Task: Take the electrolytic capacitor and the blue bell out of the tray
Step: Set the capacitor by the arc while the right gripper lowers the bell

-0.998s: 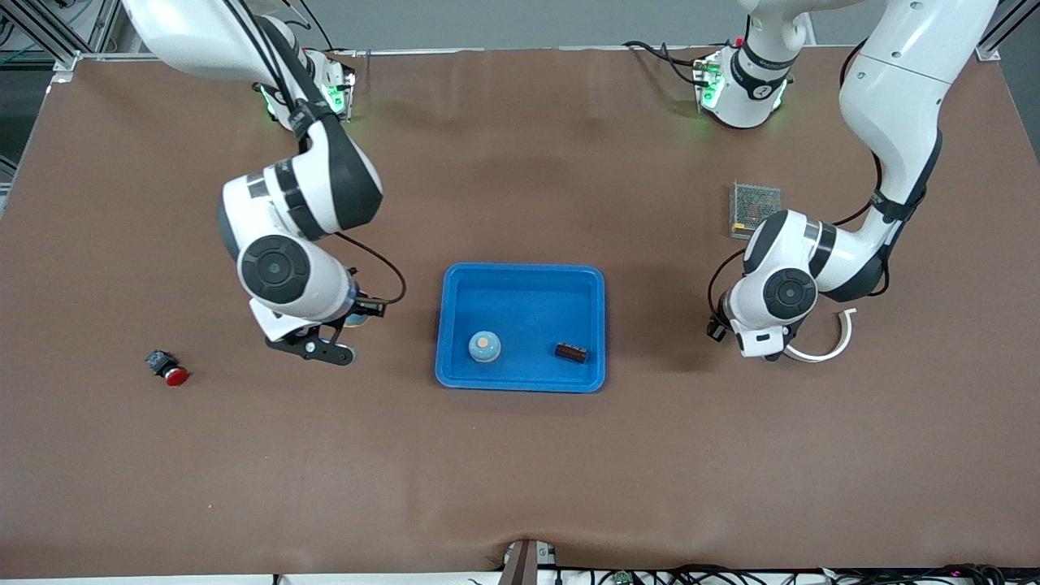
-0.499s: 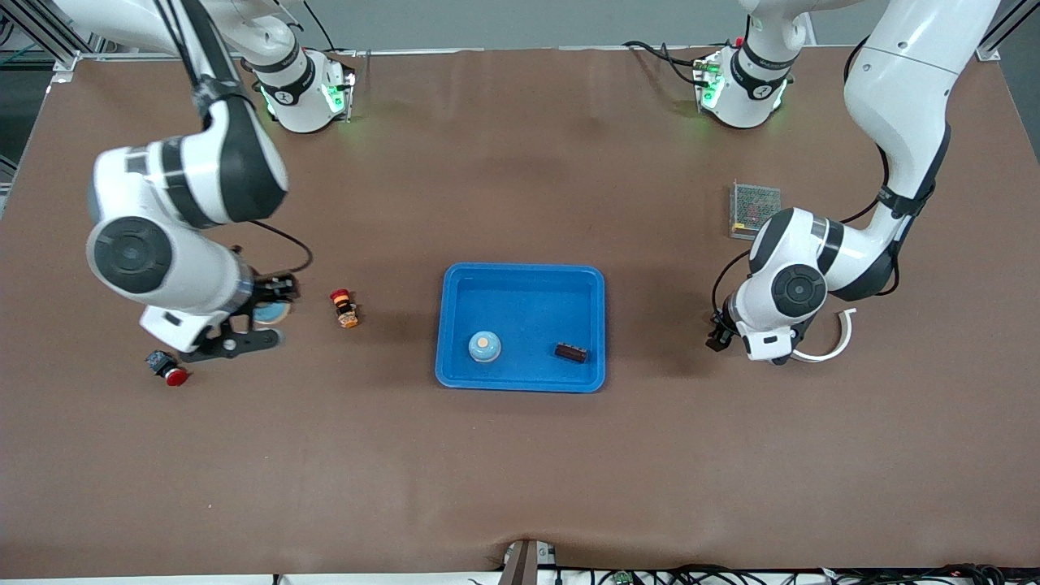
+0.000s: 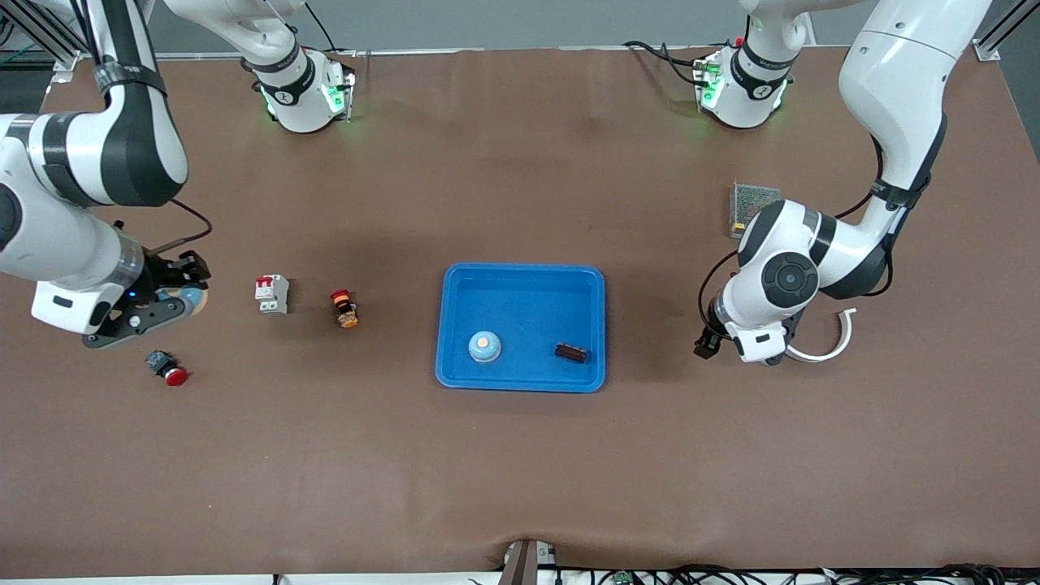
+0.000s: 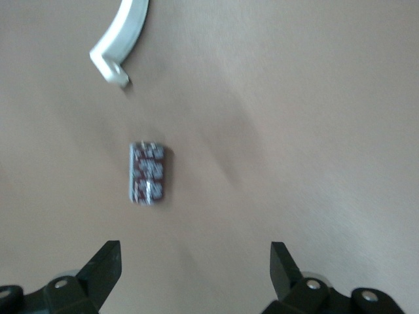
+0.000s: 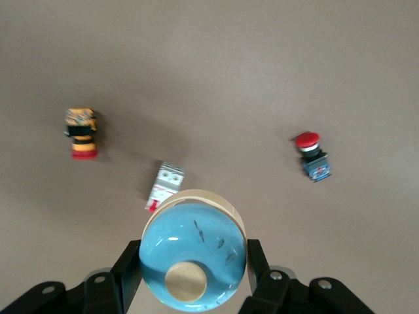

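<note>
The right gripper clamps a blue bell over the table's right-arm end, clear of the tray; the left gripper hangs wide open and empty over a capacitor lying on the table.

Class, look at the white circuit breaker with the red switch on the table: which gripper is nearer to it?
The right gripper, shut on a blue bell, hangs beside the circuit breaker. The left gripper is open over the table past the tray.

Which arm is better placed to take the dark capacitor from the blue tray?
Left. The left gripper is open and empty; the capacitor lies toward the left arm's end of the tray. The right gripper holds a blue bell.
</note>
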`<action>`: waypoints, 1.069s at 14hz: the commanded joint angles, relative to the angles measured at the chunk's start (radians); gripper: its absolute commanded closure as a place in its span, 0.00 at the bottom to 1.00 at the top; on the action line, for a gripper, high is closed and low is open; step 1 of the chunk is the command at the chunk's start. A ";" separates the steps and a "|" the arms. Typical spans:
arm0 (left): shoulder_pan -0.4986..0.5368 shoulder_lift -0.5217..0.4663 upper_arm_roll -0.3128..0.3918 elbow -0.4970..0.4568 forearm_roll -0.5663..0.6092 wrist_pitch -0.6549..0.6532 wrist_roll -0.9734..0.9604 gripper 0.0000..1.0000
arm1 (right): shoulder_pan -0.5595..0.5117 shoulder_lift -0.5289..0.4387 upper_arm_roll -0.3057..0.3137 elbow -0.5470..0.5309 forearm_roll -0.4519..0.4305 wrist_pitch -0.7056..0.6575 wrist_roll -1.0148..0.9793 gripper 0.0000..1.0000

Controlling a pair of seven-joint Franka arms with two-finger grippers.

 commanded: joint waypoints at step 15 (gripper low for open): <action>-0.309 0.261 -0.002 0.281 -0.049 0.257 -0.484 0.00 | -0.416 -0.187 0.019 -0.619 -0.022 0.710 -0.556 1.00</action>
